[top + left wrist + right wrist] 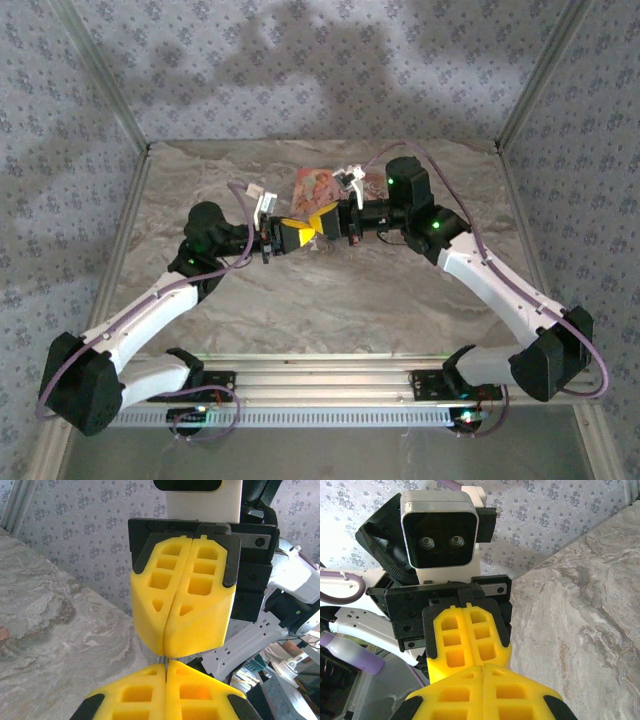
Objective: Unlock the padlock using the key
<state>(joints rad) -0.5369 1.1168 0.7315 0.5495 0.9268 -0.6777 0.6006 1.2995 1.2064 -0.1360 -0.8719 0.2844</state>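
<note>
Findings: the left claw [293, 234] and right claw [326, 225] are both clenched and meet tip to tip above the tabletop [340, 300], apparently for a handover. A thin sliver [167, 658] sits between the tips, possibly the key. The padlock is not discernible.

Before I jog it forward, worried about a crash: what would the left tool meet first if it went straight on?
The right tool, head-on. Shut, it faces the left tool tip to tip, and the two look to be touching or nearly so.
</note>
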